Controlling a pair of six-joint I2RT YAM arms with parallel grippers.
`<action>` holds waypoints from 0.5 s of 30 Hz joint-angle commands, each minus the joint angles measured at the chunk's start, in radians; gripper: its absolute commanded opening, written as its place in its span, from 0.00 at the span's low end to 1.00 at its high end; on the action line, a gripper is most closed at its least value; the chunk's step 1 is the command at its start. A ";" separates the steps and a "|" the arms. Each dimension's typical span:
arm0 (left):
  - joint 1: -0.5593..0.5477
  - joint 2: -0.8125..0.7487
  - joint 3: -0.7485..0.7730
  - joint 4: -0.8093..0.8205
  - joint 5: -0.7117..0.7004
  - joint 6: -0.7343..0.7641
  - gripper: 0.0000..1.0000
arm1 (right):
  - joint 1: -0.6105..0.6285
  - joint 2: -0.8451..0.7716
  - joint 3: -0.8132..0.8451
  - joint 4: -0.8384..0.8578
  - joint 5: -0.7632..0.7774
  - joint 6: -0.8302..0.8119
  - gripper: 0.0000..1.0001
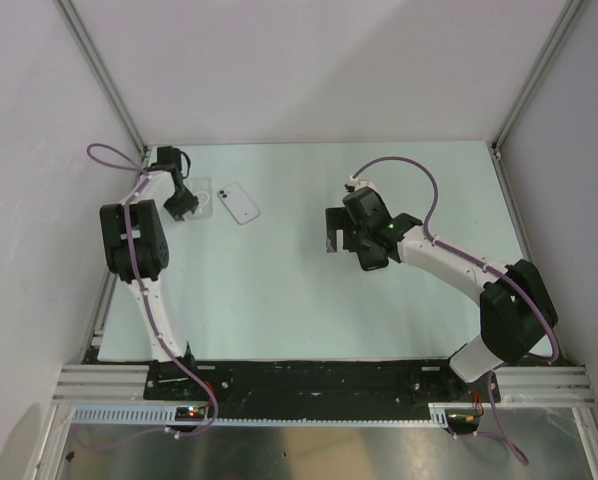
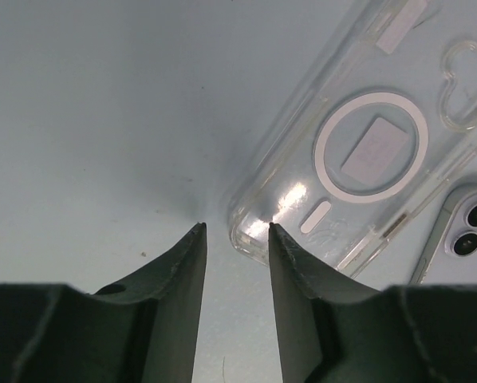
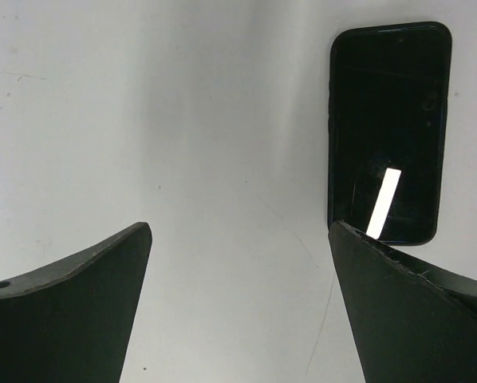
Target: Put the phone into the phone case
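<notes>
From above we see the pale phone (image 1: 241, 203), back up, beside the clear case (image 1: 200, 193) far left, left claw (image 2: 236, 226) slightly apart at its corner, right claw (image 3: 239, 225) wide apart, only its camera fully showing a black slab (image 3: 390, 132).

We see a pale, mint-tinted table top (image 1: 309, 300) enclosed by plain white walls: a back wall (image 1: 319, 70), a left wall (image 1: 29, 200) and a right wall (image 1: 579, 190). Aluminium profiles (image 1: 101, 75) run up the two back corners. Along the table's near edge lies a grooved aluminium rail (image 1: 99, 383), just below it a white slotted cable duct (image 1: 319, 413), then a brushed metal sheet (image 1: 309, 452). Seen from the right wrist, the table top carries faint scratches and specks.
</notes>
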 commanded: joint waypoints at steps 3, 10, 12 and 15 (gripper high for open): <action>0.013 0.055 0.079 -0.075 0.045 -0.047 0.38 | -0.008 -0.030 0.031 0.038 -0.044 0.006 0.99; 0.014 0.049 0.038 -0.090 0.061 -0.097 0.13 | -0.016 -0.030 0.031 0.033 -0.068 -0.001 1.00; 0.014 0.006 -0.007 -0.089 0.060 -0.110 0.04 | -0.015 -0.032 0.031 0.029 -0.070 -0.003 0.99; 0.006 -0.100 -0.098 -0.080 0.065 -0.119 0.01 | -0.014 -0.029 0.031 0.030 -0.073 -0.005 1.00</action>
